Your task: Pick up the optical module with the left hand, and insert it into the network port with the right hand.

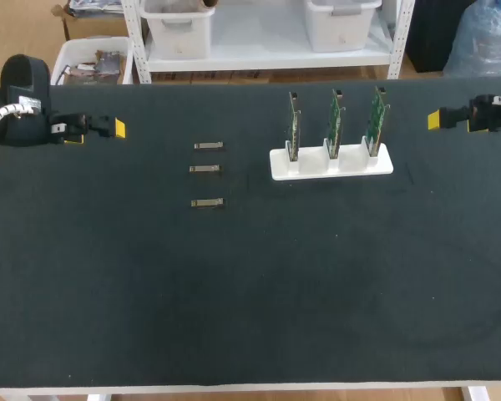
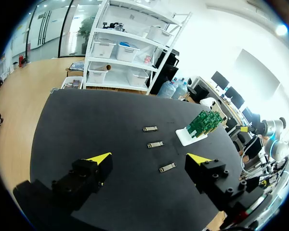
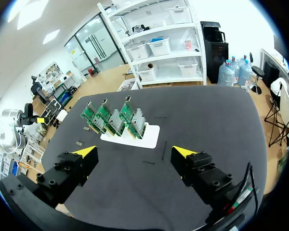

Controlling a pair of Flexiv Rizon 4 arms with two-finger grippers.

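Three small metal optical modules [image 1: 208,145] [image 1: 204,169] [image 1: 207,203] lie in a column on the black table, left of centre. A white holder [image 1: 331,163] right of them carries three upright green network cards [image 1: 336,122]. My left gripper [image 1: 96,134] hovers open and empty at the far left, well away from the modules. In the left wrist view the modules [image 2: 155,144] lie ahead of the open left gripper [image 2: 148,159]. My right gripper [image 1: 455,124] is open and empty at the far right. In the right wrist view the cards [image 3: 111,118] stand ahead of it [image 3: 135,152].
The black mat [image 1: 250,301] covers the whole table, with wide bare room in front of the modules and holder. The holder's white base [image 3: 147,137] lies between the two arms. Nothing else stands on the table.
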